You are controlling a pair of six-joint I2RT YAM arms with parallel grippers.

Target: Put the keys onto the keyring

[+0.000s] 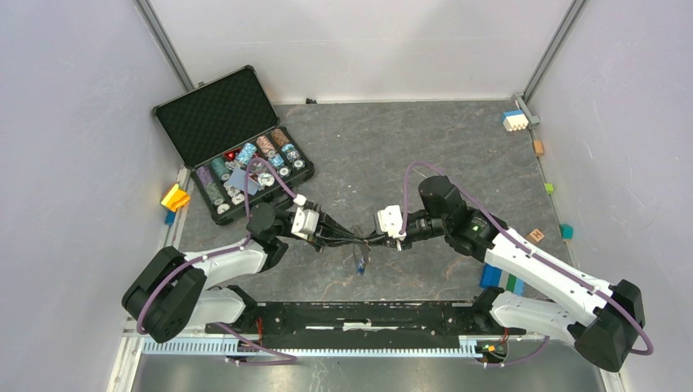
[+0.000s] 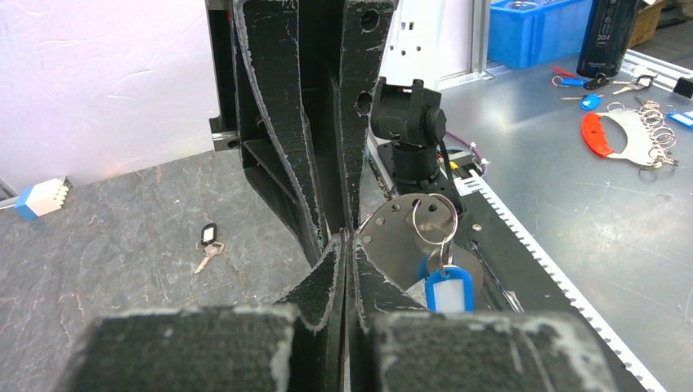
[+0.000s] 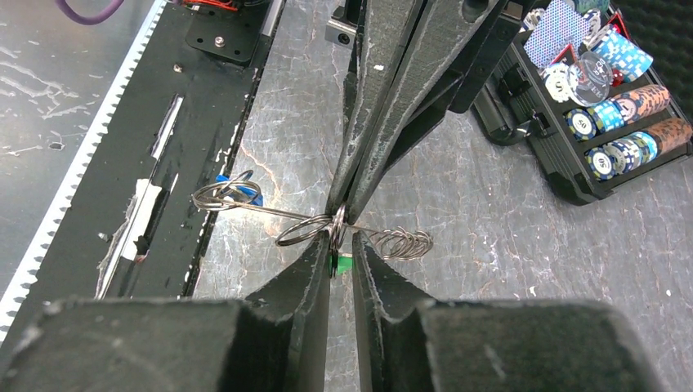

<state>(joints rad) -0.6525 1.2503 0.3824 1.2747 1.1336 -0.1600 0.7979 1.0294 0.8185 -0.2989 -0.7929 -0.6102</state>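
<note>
You hold the keyring [image 3: 400, 243] crosswise between both arms, left fingers [image 3: 384, 98] pressed together on its wire, right fingers [image 3: 302, 294] slightly open around it.

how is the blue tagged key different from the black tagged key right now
The blue-tagged key hangs in the air from its small ring, seemingly threaded on the keyring; the black-tagged key lies loose on the table. The blue-tagged key's tag hangs upright; the black-tagged key's tag lies flat. Both carry an oblong plastic tag, differing in colour.
</note>
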